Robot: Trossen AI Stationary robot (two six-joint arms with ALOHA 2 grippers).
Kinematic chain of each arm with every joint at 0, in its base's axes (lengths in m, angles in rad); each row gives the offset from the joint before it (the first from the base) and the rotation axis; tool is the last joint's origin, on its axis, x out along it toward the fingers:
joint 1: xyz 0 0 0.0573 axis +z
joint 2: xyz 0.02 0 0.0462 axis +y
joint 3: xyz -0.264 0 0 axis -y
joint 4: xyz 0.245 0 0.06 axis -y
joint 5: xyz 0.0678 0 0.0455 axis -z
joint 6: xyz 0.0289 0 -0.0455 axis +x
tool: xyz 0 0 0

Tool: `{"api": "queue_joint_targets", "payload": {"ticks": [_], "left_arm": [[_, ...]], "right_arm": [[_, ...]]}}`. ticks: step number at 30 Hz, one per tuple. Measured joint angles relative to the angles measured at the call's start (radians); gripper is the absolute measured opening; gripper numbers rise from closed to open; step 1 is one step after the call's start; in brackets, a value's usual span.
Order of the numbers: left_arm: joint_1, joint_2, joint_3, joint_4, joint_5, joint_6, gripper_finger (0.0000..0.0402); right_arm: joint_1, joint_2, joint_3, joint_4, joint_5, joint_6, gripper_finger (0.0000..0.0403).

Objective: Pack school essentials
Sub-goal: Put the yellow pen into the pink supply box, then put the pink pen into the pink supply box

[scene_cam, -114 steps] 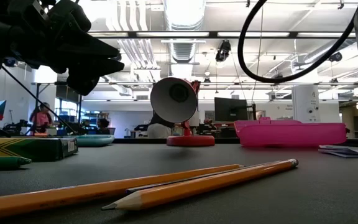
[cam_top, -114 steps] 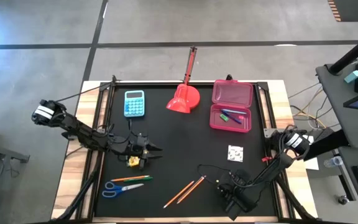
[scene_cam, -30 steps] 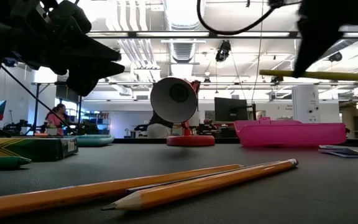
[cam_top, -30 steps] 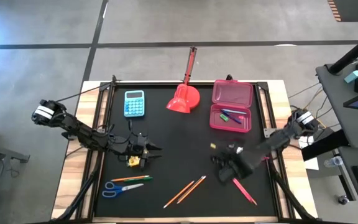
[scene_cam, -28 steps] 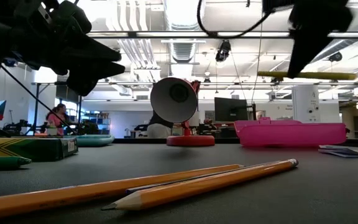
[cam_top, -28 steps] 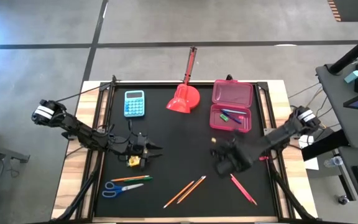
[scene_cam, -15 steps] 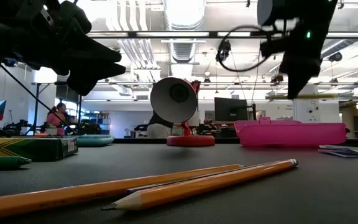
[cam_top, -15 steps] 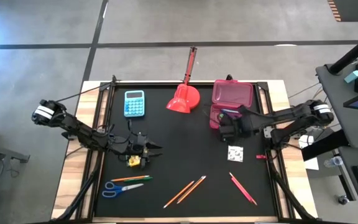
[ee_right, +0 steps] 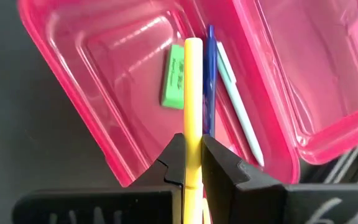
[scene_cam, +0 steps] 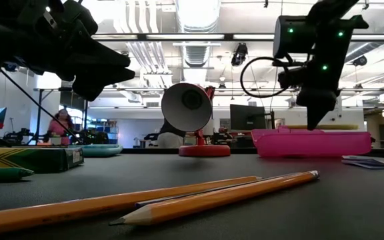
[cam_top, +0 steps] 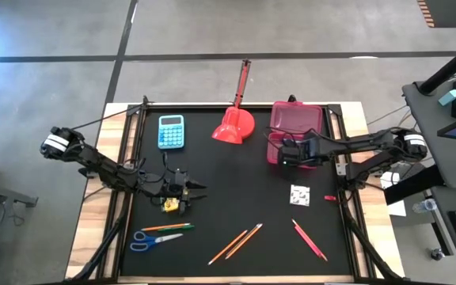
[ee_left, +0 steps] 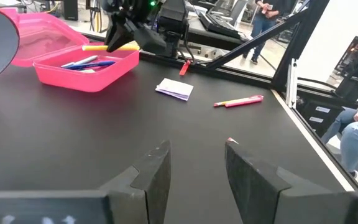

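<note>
Your right gripper [ee_right: 193, 163] is clamped on the yellow pencil [ee_right: 193, 93], holding it directly above the open pink case [ee_right: 123, 87], where a green eraser [ee_right: 174, 75] and blue pen [ee_right: 209, 74] lie just beyond its fingertips. Your left gripper [ee_left: 194, 163] hangs with fingers parted, empty, above the crayon box [cam_top: 169, 205].

Right gripper [ee_right: 192, 163] fingers clamped; left gripper [ee_left: 194, 171] fingers parted.

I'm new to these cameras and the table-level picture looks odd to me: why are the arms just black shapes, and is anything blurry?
Low view: bright ceiling lights behind leave the left gripper and right gripper as silhouettes; the nearest pencils look soft. Right wrist view: the yellow pencil and pink case are evenly lit and sharp. High view: flat light, faint shadows.
</note>
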Motion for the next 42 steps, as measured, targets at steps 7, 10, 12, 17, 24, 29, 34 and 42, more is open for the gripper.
{"api": "queue_joint_targets", "payload": {"ticks": [7, 10, 12, 17, 24, 29, 34, 42], "left_arm": [[0.0, 0.0, 0.0, 0.0, 0.0, 0.0, 0.0134], [0.0, 0.0, 0.0, 0.0, 0.0, 0.0, 0.0134], [0.0, 0.0, 0.0, 0.0, 0.0, 0.0, 0.0134], [0.0, 0.0, 0.0, 0.0, 0.0, 0.001, 0.0134], [0.0, 0.0, 0.0, 0.0, 0.0, 0.001, 0.0134], [0.0, 0.0, 0.0, -0.001, 0.0, 0.001, 0.0134], [0.0, 0.0, 0.0, -0.001, 0.0, 0.001, 0.0134], [0.0, 0.0, 0.0, -0.002, 0.0, 0.001, 0.0134]], "right_arm": [[0.0, 0.0, 0.0, 0.083, 0.0, -0.029, 0.0053], [0.0, 0.0, 0.0, 0.084, 0.0, -0.031, 0.008], [0.0, 0.0, 0.0, 0.084, 0.0, -0.031, 0.0096], [0.0, 0.0, 0.007, 0.078, 0.0, 0.002, 0.0117], [0.003, 0.0, 0.09, 0.035, -0.114, 0.107, 0.0127], [0.068, -0.001, 0.137, 0.028, -0.204, 0.25, 0.0121], [0.219, -0.001, 0.134, 0.028, -0.256, 0.439, 0.0123], [0.556, 0.024, 0.129, 0.035, -0.284, 0.84, 0.0125]]}}
